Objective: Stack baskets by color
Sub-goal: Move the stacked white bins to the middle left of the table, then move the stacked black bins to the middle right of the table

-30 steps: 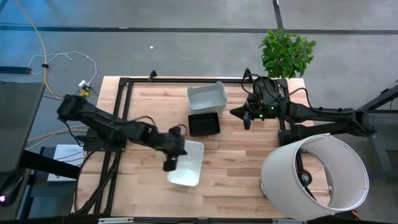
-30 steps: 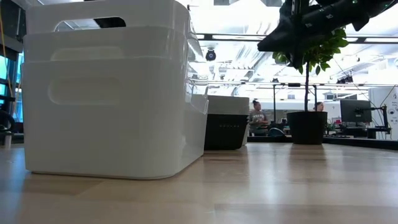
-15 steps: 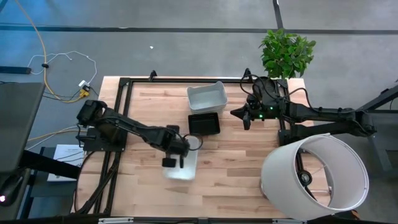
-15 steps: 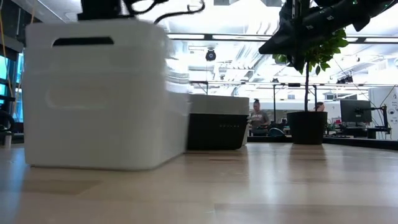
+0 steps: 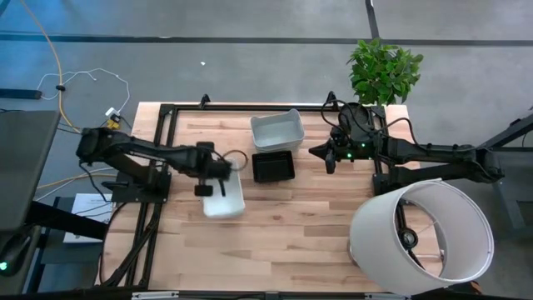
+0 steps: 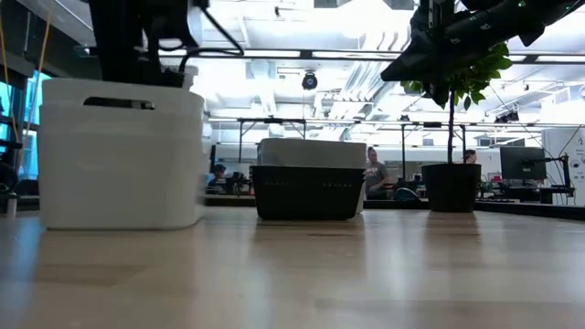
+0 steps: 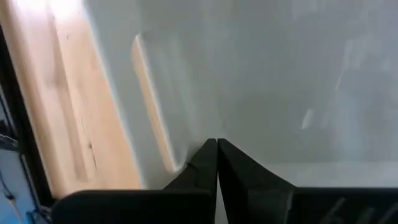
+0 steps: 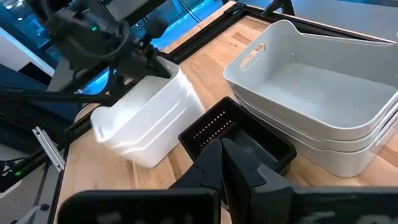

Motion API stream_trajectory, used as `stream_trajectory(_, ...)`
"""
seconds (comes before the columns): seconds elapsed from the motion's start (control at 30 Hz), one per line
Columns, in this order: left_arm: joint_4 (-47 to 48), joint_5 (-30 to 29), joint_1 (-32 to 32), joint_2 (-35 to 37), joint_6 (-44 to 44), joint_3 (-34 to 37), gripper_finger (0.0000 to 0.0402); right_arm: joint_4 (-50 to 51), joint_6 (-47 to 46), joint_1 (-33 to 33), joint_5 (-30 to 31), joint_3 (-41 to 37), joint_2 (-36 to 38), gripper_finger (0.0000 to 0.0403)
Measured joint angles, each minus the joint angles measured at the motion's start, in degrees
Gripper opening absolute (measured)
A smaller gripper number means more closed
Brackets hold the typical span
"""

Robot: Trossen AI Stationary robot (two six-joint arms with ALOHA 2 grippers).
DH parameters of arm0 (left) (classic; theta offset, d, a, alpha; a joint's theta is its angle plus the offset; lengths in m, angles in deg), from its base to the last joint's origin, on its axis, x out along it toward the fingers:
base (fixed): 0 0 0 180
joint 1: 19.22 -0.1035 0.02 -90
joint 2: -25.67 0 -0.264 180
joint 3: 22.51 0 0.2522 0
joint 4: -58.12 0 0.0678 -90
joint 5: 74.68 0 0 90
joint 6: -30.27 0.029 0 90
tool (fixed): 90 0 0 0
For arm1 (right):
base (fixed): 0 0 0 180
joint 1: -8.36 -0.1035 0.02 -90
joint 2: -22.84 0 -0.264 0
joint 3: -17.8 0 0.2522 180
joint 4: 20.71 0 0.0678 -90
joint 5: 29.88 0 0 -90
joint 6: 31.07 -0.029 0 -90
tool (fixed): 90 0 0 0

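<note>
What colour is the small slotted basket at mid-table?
Black basket, best seen in the right wrist view.

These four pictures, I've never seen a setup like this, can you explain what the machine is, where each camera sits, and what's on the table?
It is a robot with two dark jointed arms at a wooden table, sorting small baskets. One picture looks straight down from above. One looks level across the tabletop into the room behind. The other two come from cameras on each arm's wrist.

The left end effector is shut inside the top one of the white baskets, a nested pile on the table's left side. The right end effector is shut and holds nothing; it hangs above the table, right of the black basket. Behind that stand the grey baskets, also nested.

The big white lampshade and the plant are just nearby.
</note>
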Motion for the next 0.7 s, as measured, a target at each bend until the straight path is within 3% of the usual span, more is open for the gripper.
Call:
stream_trajectory(0.37,-7.35,-1.90,-16.73,4.29,17.87,1.48,0.0000,-0.83,-0.20,0.00,3.41,0.02,0.00,0.0000)
stream_trajectory(0.7,-7.20,0.27,-19.48,7.62,18.48,-1.47,0.0000,-1.00,-0.21,0.00,2.74,0.02,0.00,0.0000)
